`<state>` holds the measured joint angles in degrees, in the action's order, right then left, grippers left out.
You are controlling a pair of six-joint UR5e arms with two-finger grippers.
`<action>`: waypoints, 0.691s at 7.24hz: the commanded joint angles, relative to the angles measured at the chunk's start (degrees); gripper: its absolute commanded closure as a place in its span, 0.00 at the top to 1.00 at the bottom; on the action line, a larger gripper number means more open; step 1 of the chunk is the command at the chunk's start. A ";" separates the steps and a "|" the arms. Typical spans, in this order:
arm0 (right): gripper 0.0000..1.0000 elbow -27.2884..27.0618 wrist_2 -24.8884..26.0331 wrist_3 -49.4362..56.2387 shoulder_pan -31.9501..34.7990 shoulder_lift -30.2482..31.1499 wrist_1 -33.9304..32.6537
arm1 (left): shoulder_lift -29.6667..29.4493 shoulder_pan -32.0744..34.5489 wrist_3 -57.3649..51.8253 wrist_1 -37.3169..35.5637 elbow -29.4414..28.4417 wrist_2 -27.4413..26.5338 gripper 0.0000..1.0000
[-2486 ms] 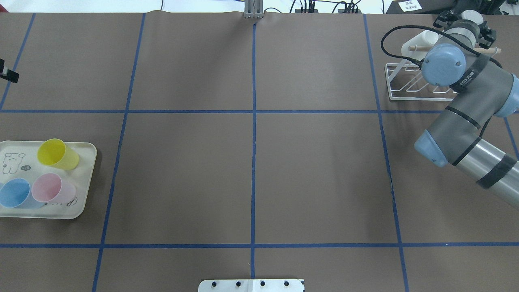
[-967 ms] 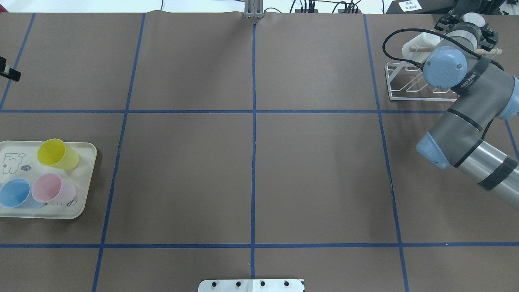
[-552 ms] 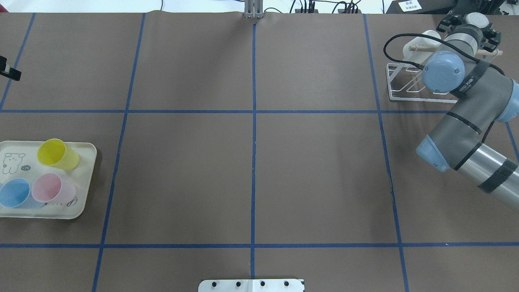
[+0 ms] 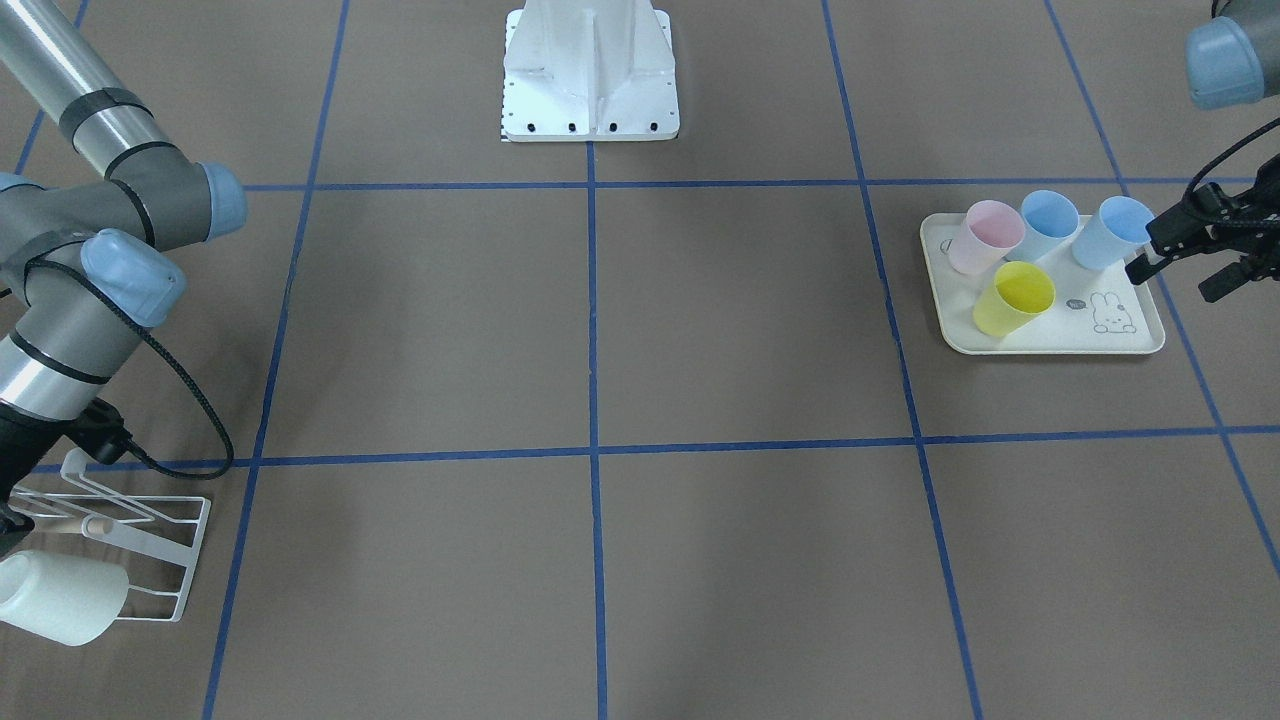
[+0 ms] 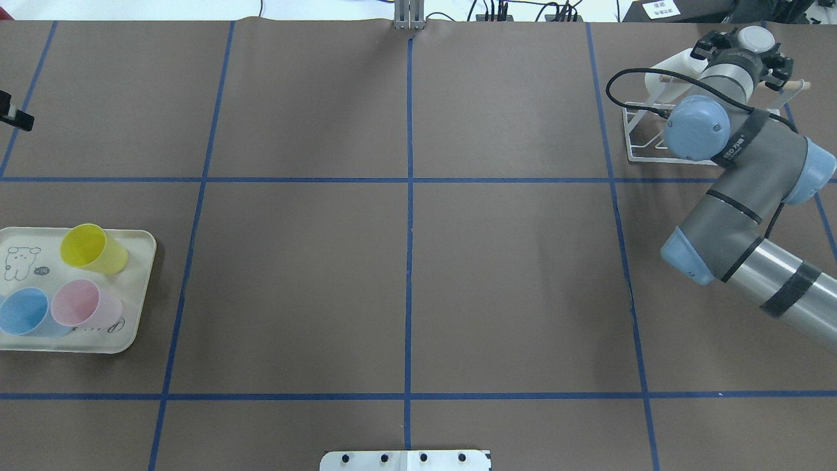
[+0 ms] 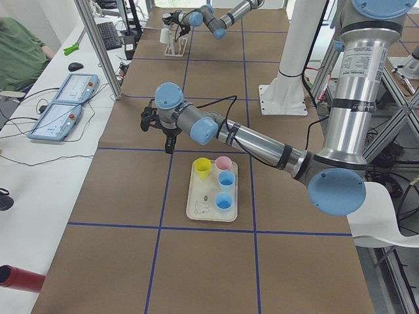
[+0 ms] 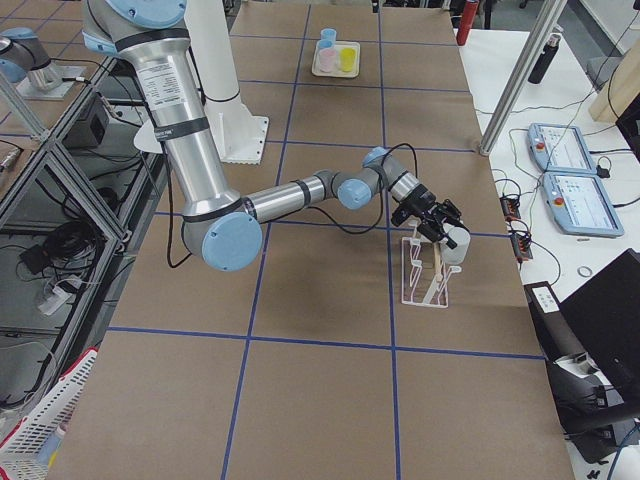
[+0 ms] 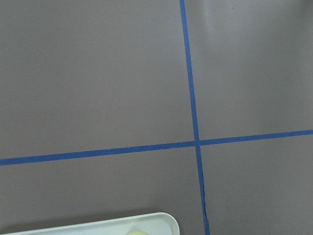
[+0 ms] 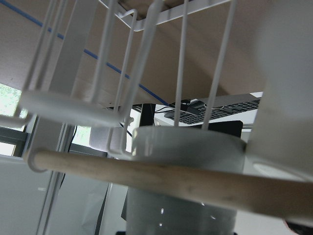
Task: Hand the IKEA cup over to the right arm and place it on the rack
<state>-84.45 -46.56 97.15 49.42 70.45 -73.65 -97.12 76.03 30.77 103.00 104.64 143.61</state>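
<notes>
Fingers (image 5: 707,46) of the black linkage-finger gripper (image 5: 749,44) on the grey tubular right arm (image 5: 752,196) are set against opposite sides of a white plastic cup (image 5: 753,38), which is gripped between them above the small white wire rack (image 5: 641,140). The rack is stood at the far right corner of the brown paper-covered table (image 5: 294,288), as reckoned from the robot's side. The cup's long axis is held close to upright: one round end is turned upward between the fingers in the overhead view, and in the right side view the body is seen hanging below them, near the rack's pale wooden rod (image 5: 796,84). Whether the upturned end is the mouth or the base cannot be told. A second white cup (image 4: 60,600) is lodged on the rack toward the rod's other end, tilted. The black left gripper (image 4: 1178,280) is held above the table near its left edge, fingers spread apart with nothing between them, just beside a cream rabbit-print tray (image 4: 1085,338). On the tray a yellow cup (image 4: 1012,298), a pink cup (image 4: 985,235), a blue cup (image 4: 1047,225) and another blue cup (image 4: 1110,232) are stood mouth up.
</notes>
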 commanded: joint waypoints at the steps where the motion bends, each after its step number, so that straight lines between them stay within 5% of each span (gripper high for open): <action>1: 0.56 0.60 0.24 -1.42 -0.99 -0.57 -0.08 | 0.00 0.00 0.00 0.00 -0.05 0.00 1.00; 3: 0.73 2.79 0.16 -1.70 -0.99 -2.07 0.00 | 0.00 0.00 0.00 -0.08 -0.14 0.00 1.00; 4: 0.99 2.62 0.16 -1.79 -0.99 -2.16 0.00 | 0.00 0.00 0.00 -0.08 -0.14 0.00 1.00; 5: 0.99 2.62 0.16 -1.79 -0.99 -2.16 0.00 | 0.00 -0.09 0.08 0.00 -0.14 0.00 1.00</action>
<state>-81.93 -46.39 95.41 48.45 68.42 -73.66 -97.12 76.00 30.78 102.94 104.51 143.61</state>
